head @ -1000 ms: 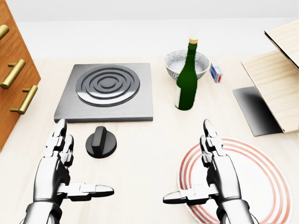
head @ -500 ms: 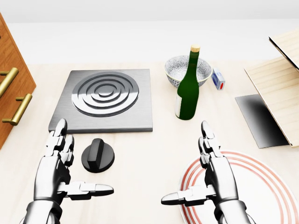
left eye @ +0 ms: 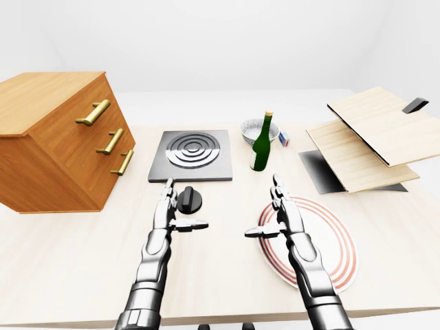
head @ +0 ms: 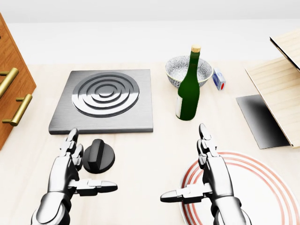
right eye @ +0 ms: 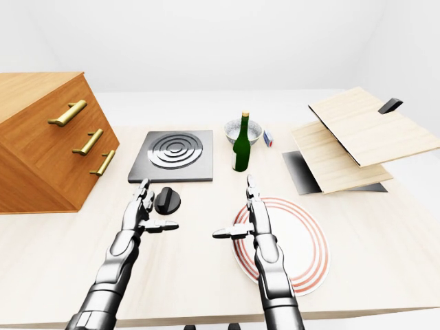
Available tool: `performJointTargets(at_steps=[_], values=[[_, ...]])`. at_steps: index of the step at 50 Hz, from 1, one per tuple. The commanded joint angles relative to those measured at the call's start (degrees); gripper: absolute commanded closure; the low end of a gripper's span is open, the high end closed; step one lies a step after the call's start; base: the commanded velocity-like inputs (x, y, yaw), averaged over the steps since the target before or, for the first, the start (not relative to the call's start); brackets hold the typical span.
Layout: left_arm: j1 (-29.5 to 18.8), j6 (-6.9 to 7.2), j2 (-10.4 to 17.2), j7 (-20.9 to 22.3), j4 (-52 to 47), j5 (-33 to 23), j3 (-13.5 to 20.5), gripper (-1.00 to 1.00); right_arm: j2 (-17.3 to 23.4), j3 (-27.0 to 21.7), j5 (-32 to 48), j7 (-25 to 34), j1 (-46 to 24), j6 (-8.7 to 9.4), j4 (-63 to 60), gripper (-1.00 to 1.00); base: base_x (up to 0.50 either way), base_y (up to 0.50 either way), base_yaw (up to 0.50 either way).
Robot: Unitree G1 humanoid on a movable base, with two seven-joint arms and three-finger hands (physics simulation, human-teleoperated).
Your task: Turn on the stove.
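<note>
The grey stove plate (head: 103, 99) with concentric rings lies on the light table at upper left of the head view. Its black round knob (head: 98, 156) sits on the table just below the plate. My left hand (head: 80, 169) is open, fingers (head: 71, 144) straight, thumb out; it stands just left of the knob, close but not gripping it. My right hand (head: 196, 173) is open and empty, over the left rim of the striped plate.
A green bottle (head: 188, 89) stands right of the stove, with a patterned bowl (head: 188, 69) and a small blue box (head: 218, 79) behind it. A red-ringed plate (head: 262, 192) lies at lower right. A wooden drawer unit (left eye: 58, 141) stands left; stacked boards (left eye: 371, 137) lie right.
My left hand has moved right and now stands next to the knob. The right hand has shifted slightly left. The camera has held still over the last half second.
</note>
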State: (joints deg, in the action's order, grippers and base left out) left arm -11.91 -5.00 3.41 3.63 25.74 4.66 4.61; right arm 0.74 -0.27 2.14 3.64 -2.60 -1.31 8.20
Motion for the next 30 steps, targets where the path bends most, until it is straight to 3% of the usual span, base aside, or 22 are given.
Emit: performJointTargets(at_steps=[1,21,22,30], values=[[-1.6,0.00,-0.3,0.6,4.9,0.3,-0.9,-1.00,0.2,-0.5,-0.6,-0.2,-1.5,0.06,2.4,-1.00,0.00,0.00,0.00],[2.6,0.04,-3.9,3.8,2.0,-3.1,-5.4,-1.00,1.0,-2.2,-2.8,-0.2,-2.2,3.31,-0.6,-1.00,0.00,0.00,0.00],[17.8,10.00,-5.3,10.6,-20.9,-5.1,-15.6,-1.00,1.5,-3.2,-4.1,0.1,-2.8,4.90,-1.9,-1.00,0.00,0.00,0.00],[20.0,10.00,-4.4,11.0,-25.0,-4.4,-17.3,-1.00,1.4,-2.9,-3.9,0.0,-2.5,4.62,-1.8,-1.00,0.00,0.00,0.00]])
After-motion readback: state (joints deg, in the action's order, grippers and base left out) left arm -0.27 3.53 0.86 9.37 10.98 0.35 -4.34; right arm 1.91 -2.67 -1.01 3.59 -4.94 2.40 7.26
